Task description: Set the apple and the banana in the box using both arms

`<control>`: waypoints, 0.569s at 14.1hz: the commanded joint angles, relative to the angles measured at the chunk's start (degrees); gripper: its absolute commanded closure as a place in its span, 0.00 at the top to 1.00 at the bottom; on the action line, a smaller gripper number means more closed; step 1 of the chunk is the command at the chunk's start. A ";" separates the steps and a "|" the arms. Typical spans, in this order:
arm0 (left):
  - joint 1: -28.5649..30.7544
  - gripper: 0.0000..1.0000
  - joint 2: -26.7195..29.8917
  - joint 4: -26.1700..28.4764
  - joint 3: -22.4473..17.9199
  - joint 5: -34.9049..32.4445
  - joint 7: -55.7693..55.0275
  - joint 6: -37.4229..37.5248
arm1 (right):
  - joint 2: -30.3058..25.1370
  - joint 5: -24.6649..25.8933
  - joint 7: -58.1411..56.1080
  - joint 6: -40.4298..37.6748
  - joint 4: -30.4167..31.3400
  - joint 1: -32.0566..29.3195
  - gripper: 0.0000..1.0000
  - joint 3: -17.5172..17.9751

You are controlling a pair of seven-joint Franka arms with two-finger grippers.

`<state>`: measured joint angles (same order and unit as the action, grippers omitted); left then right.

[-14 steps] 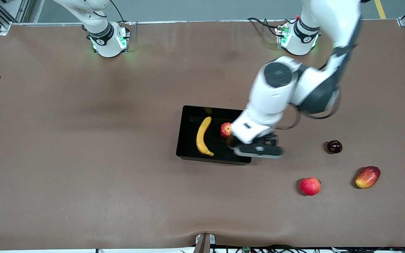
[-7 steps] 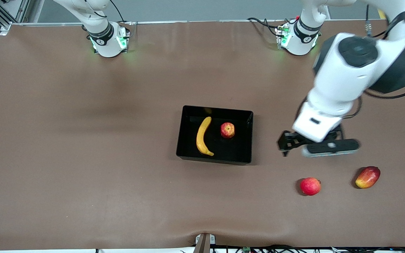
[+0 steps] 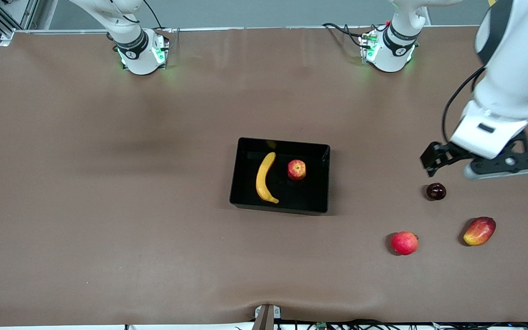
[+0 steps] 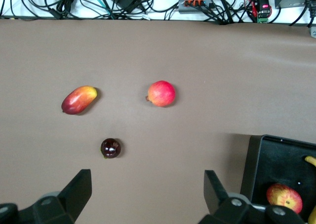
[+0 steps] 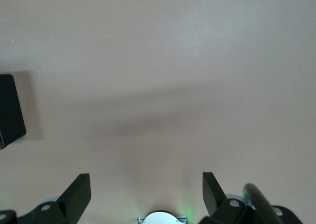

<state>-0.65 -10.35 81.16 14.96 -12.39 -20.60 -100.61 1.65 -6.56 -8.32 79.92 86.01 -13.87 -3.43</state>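
Brown table holds the box with banana and apple inside, toward the right arm's end from the left gripper. That gripper hangs wide and empty over bare table; the right gripper waits, also spread.

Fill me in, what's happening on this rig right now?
Nothing is being held. The banana and the apple lie side by side in the black box, not touching. The left claw is open and empty, up over bare table toward the left arm's end, near a small dark fruit. The right claw is also open, over bare table, waiting. A pinkish-red round fruit and a mango sit on the table outside the box.
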 commanded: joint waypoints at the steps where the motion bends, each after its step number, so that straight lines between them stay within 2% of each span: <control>1: 1.27 1.00 6.99 7.58 -1.85 3.15 3.44 0.07 | 0.73 -0.82 -0.38 -1.08 -1.72 -0.11 1.00 0.61; 5: 0.83 1.00 13.50 13.92 -7.04 7.19 14.17 0.16 | 0.73 -0.82 -0.38 -1.17 -1.72 -0.11 1.00 0.62; 8: 0.74 1.00 16.23 16.39 -7.49 7.82 17.08 1.64 | 0.64 -0.73 -0.38 -1.25 -1.72 -0.11 1.00 0.70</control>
<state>0.18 2.60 94.24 7.45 -5.64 -5.40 -99.95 1.65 -6.60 -8.32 79.76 85.95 -13.75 -2.92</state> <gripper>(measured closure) 0.000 0.000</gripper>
